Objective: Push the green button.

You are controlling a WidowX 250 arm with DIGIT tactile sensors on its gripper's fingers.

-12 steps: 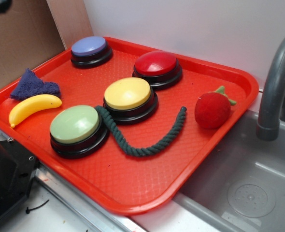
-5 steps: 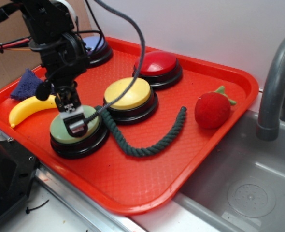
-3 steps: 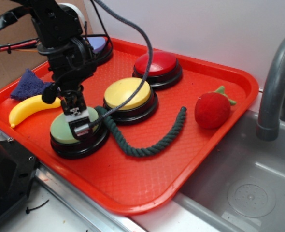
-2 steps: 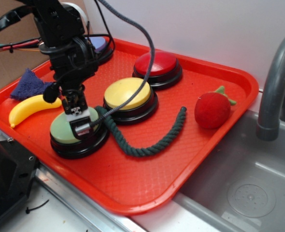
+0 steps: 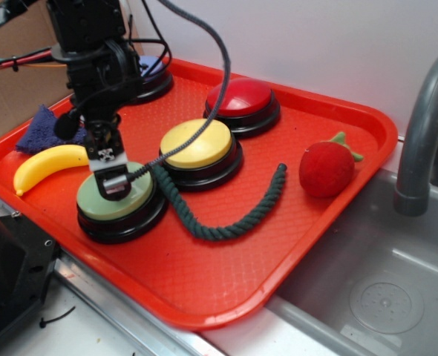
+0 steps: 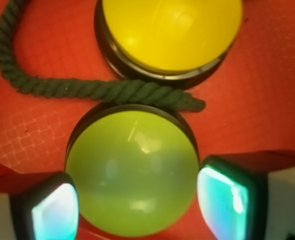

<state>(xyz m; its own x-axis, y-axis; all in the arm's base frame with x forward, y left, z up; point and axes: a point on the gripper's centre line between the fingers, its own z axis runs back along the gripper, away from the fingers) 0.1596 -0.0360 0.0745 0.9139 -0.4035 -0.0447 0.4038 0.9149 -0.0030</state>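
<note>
My gripper point(image 5: 113, 185) hangs over the green button point(image 5: 119, 202), tip just at or above the dome; can't tell if it's touching. In the wrist view my gripper point(image 6: 137, 205) is wide open, one finger point(image 6: 52, 210) left of the green button point(image 6: 132, 172), the other point(image 6: 225, 200) right of it, nothing held, dome showing between them.

The green button sits at the near left of the red tray point(image 5: 204, 282). Just beyond it to the right is the yellow button point(image 5: 197, 144), also seen at the top of the wrist view point(image 6: 170, 32). The dark green rope point(image 5: 219, 215) runs between the two buttons and curves off right; in the wrist view the rope point(image 6: 87, 90) lies against the far edge of the green button's black base.

Banana point(image 5: 44, 165) left of the green button, blue cloth point(image 5: 37, 130) behind it. Red button point(image 5: 241, 100) far centre, blue button point(image 5: 152, 74) far left, partly hidden by my arm. Strawberry point(image 5: 327, 167) on the right side of the tray. Sink point(image 5: 375, 289) and faucet point(image 5: 423, 133) off right.
</note>
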